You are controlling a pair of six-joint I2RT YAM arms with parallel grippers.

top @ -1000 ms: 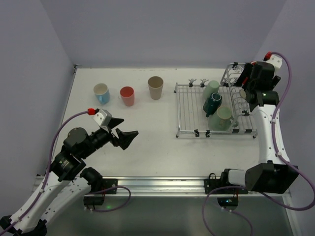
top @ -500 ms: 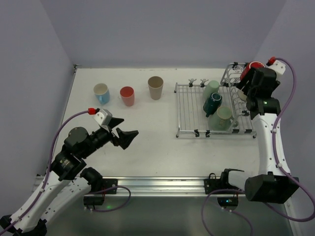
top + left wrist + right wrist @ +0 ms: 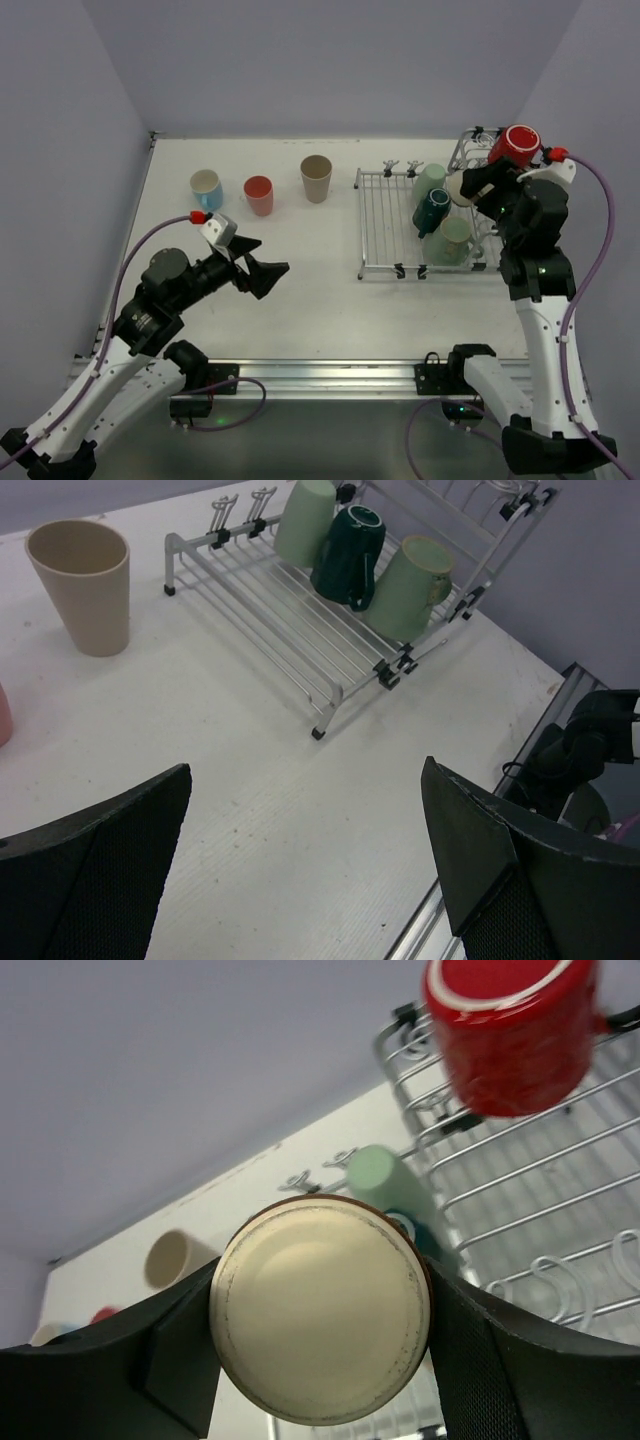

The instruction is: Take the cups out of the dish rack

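The silver wire dish rack (image 3: 385, 225) stands at the right of the table. On it lie a sage green tumbler (image 3: 430, 179), a dark teal mug (image 3: 432, 209) and a sage green mug (image 3: 455, 238). A red mug (image 3: 520, 143) sits upside down on the raised loop end. My right gripper (image 3: 472, 188) is shut on a cream cup (image 3: 320, 1320) and holds it above the raised end, base toward the wrist camera. My left gripper (image 3: 262, 272) is open and empty above the bare table, left of the rack; the left wrist view shows the rack (image 3: 290, 620) ahead.
A light blue mug (image 3: 207, 188), a pink cup (image 3: 258, 194) and a beige tumbler (image 3: 316, 177) stand upright in a row at the back left of the table. Walls close in the table at the left, back and right.
My right gripper has lifted the cream cup up off the rack's raised end, uncovering the red mug. My left gripper has shifted slightly to the right.
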